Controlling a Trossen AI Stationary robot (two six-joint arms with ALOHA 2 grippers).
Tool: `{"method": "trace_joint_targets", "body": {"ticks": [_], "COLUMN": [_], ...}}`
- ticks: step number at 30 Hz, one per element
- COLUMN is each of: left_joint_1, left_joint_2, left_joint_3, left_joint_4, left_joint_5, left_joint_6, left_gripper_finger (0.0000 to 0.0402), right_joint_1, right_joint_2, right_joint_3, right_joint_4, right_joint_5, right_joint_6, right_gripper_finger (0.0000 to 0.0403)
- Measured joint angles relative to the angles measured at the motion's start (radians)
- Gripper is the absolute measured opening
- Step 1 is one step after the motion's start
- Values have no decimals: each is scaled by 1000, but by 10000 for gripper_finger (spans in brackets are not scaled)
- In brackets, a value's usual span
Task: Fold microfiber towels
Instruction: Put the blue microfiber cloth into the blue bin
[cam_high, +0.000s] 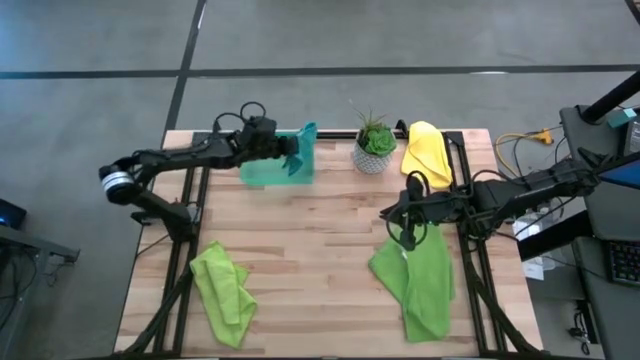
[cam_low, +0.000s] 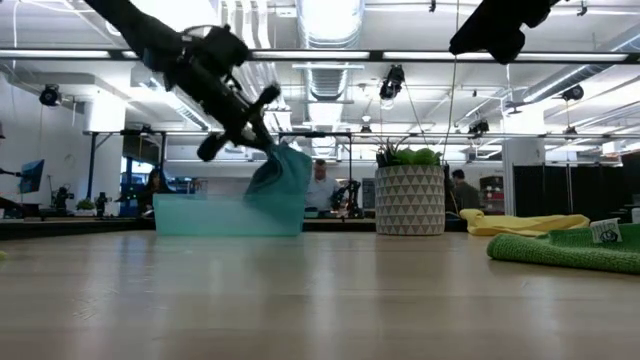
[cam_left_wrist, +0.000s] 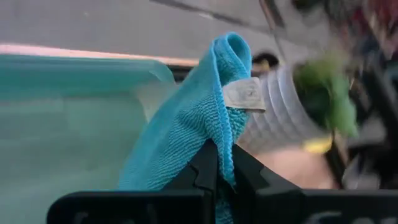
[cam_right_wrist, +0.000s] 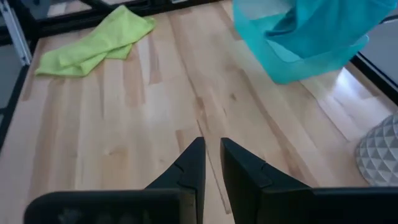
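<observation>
Clearly the left gripper (cam_left_wrist: 217, 163) was pinched tight on the teal microfiber towel (cam_left_wrist: 186, 121), holding it by a bunched edge over the see-through green tray (cam_high: 262, 172) at the far side of the wooden table (cam_high: 300, 250). In the left wrist view the cloth rose in a soft fold above the fingers, its small white label (cam_left_wrist: 244, 94) showing, and in the low view it hung limp down to the tray's rim. That droop suggested a light, floppy fabric with no stiffness of its own; the looped pile looked grippy rather than slick, so a narrow pinch should hold, and nothing about it seemed fragile.

The right gripper (cam_high: 405, 212) hovered above the near-right part of the table, at the top of one lime green towel (cam_high: 420, 285) that lay rumpled and stretched toward the table's front edge. Its fingers stood almost together with a thin gap between them, and the right wrist view showed nothing between them. The other lime green towel (cam_high: 225, 290) lay crumpled at the near left, and the yellow towel (cam_high: 428, 152) sat heaped at the far right, just beside the potted plant (cam_high: 375, 145).

For folding, each cloth would probably be best taken at a corner or hem, since a grab in the middle would only bunch it.
</observation>
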Motion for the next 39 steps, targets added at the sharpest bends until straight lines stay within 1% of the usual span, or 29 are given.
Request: {"method": "trace_joint_targets", "body": {"ticks": [2, 5, 7, 12, 14, 18, 22, 27, 31, 35, 39], "left_joint_1": [-3, -27, -40, -40, -40, -40, -40, -36, -34, -17, 17], "left_joint_2": [17, 9, -14, -97, -124, -145, -145, -146, -155, -184, -242], "left_joint_3": [-29, -76, -101, -145, -156, -166, -185, -208, -208, -185, -159], "left_joint_4": [26, 0, -34, -163, -219, -281, -280, -283, -314, -370, -409], "left_joint_5": [-6, -64, -111, -172, -194, -199, -198, -197, -197, -201, -210], "left_joint_6": [-68, -113, -120, -119, -110, -31, 42, 109, 169, 263, 339], "left_gripper_finger": [0, 0, 0, 0, 0, 0, 8, 44, 94, 149, 185], "right_joint_1": [2, 2, 2, 1, -3, -16, -23, -23, -23, -22, -23], "right_joint_2": [-6, -13, -17, -17, -17, -17, -17, -18, -18, -19, -19], "right_joint_3": [0, 0, 0, 0, 0, 0, 0, 0, 1, 10, 19], "right_joint_4": [-1, -1, -1, -1, 0, 0, 4, 26, 37, 38, 36], "right_joint_5": [-1, 0, 0, 0, 0, 0, 0, -1, -7, -9, -9], "right_joint_6": [14, 38, 42, 38, 34, 34, 34, 43, 51, 53, 52], "right_gripper_finger": [46, 46, 46, 46, 46, 46, 46, 46, 46, 46, 46]}}
